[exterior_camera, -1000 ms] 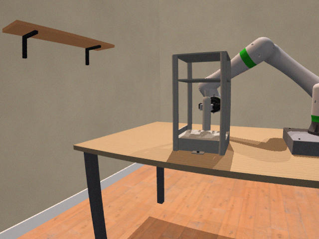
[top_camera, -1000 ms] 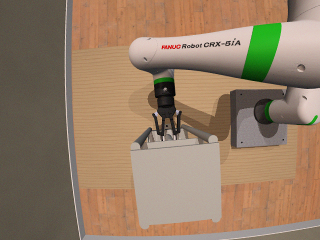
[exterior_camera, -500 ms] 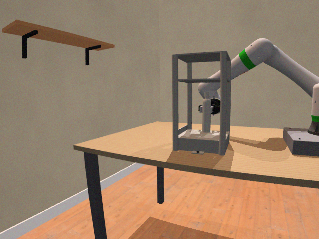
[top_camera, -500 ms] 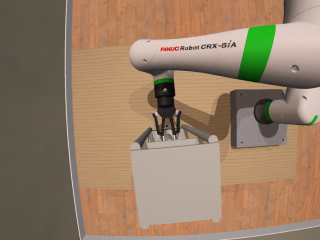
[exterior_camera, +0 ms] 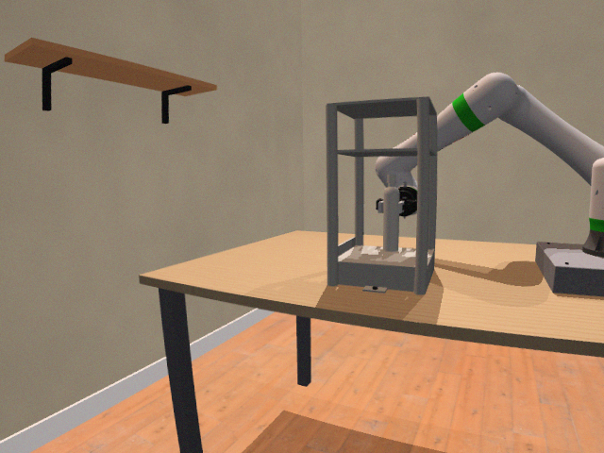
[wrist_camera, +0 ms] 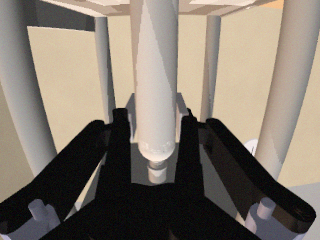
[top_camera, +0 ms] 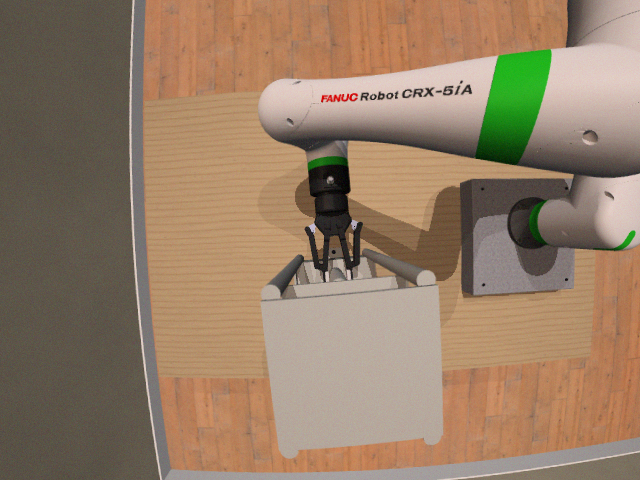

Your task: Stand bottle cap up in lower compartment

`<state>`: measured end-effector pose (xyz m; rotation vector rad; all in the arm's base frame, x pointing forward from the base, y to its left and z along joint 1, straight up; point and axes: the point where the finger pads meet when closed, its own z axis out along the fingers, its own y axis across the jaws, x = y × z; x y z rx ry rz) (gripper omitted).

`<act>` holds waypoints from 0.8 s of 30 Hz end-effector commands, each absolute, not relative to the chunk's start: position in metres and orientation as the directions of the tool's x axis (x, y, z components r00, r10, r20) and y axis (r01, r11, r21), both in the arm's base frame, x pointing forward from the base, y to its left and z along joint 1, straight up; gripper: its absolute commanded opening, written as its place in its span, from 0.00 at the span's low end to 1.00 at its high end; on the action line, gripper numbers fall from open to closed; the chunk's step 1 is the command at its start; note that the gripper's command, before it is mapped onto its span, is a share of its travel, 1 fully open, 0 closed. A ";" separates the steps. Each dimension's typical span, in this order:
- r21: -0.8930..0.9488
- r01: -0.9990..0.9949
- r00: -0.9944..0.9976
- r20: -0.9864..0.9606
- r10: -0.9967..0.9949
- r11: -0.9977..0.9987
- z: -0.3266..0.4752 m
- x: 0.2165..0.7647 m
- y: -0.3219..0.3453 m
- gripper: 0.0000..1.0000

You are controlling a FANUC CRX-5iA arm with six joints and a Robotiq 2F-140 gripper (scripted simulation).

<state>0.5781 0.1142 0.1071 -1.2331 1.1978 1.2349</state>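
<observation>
The pale grey bottle (exterior_camera: pixel 391 219) stands upright, cap up, inside the lower compartment of the grey shelving unit (exterior_camera: pixel 380 194). Its base is down at the compartment floor (exterior_camera: pixel 377 254), near the front. I cannot tell whether it rests on the floor. My gripper (exterior_camera: pixel 395 205) reaches in from the front and is shut on the bottle's upper part. In the wrist view the fingers clamp the bottle (wrist_camera: pixel 155 74) just below its cap. From above, the gripper (top_camera: pixel 336 271) enters under the unit's top shelf (top_camera: pixel 354 361), which hides most of the bottle.
The unit's two front posts (top_camera: pixel 283 276) (top_camera: pixel 398 267) flank my gripper closely. The middle shelf (exterior_camera: pixel 377 152) lies above the bottle's cap. The robot's grey base plate (top_camera: pixel 516 237) sits to the right. A wooden wall shelf (exterior_camera: pixel 107 73) hangs far off.
</observation>
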 end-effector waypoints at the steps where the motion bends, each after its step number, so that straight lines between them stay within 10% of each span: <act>1: 0.003 -0.999 -0.003 -1.000 -0.002 -0.033 0.107 0.578 0.114 0.00; 11: 0.003 -0.999 -0.003 -1.000 -0.002 -0.033 0.107 0.578 0.114 0.00; 24: 0.003 -0.999 -0.003 -1.000 -0.002 -0.033 0.107 0.578 0.114 0.29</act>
